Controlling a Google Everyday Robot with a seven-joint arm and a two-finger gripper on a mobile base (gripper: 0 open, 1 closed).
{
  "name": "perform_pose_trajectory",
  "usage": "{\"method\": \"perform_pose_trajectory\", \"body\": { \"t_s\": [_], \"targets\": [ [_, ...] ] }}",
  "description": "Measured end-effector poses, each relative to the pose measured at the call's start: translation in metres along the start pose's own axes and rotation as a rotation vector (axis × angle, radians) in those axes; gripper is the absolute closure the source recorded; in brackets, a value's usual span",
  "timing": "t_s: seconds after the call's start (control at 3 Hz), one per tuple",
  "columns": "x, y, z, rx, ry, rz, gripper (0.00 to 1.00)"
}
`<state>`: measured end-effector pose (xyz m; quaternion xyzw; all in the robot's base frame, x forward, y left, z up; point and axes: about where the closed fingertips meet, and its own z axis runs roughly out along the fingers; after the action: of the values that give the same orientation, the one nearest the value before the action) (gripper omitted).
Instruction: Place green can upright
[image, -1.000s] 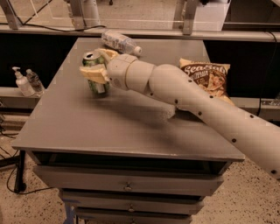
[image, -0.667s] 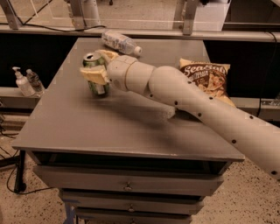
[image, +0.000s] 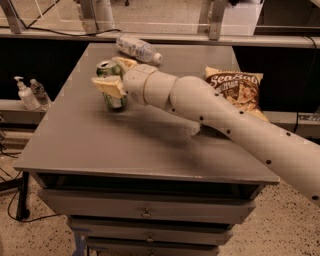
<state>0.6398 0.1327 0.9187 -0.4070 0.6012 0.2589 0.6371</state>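
The green can (image: 115, 100) stands upright on the grey table (image: 100, 145), at its back left. Its silver top with the pull tab faces up. My gripper (image: 115, 74) is at the can, coming in from the right. One yellowish finger (image: 107, 85) lies across the can's front and the other (image: 124, 62) sits behind it. The fingers are opening around the can's upper half. The can's bottom rests on the table.
A clear plastic bottle (image: 138, 49) with a white cap lies on its side at the table's back edge. A chip bag (image: 235, 88) lies at the right, partly behind my arm. Two small bottles (image: 30, 93) stand on a shelf to the left. Drawers sit under the table.
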Motion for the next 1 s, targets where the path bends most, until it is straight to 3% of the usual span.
{"method": "perform_pose_trajectory", "body": {
  "t_s": [0.33,1.0],
  "targets": [
    [0.0008,-0.0001,-0.0003,0.0,0.007,0.003,0.0],
    [0.0013,-0.0024,-0.0043,0.011,0.021,0.007,0.0]
  ]
}}
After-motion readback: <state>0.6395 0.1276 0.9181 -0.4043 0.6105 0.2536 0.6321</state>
